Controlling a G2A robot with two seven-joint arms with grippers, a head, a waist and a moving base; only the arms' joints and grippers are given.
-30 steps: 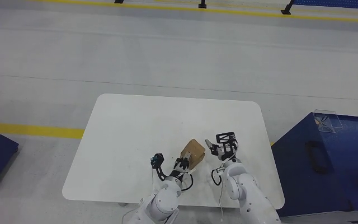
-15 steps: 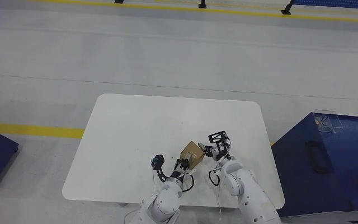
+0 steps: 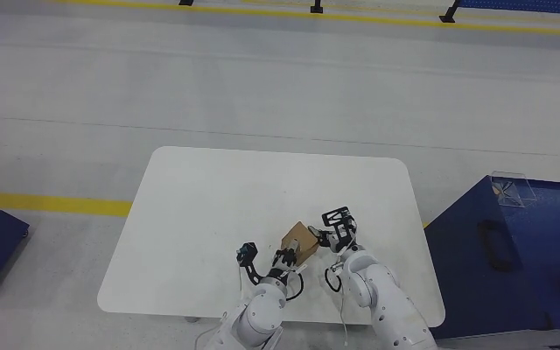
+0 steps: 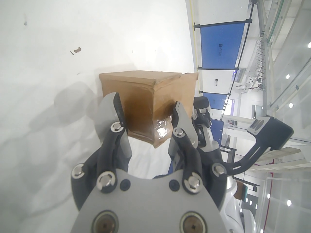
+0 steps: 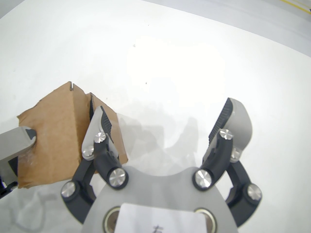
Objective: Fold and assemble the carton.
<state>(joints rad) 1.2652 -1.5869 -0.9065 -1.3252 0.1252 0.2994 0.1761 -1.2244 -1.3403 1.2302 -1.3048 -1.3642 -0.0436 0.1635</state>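
While the left tool is clamping the carton on the worktop, the right tool is standing wide open, one finger just beside the carton.

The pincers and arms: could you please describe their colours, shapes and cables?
The left pincer and right pincer have silver fingers with black ribbed pads, black linkages and silver screws. The left arm and right arm are white, with black cables at the wrists.

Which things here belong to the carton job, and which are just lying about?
Job: carton, left pincer gripping it, open right pincer beside it.
Lying about: small brown scrap on the white table, blue cabinet.
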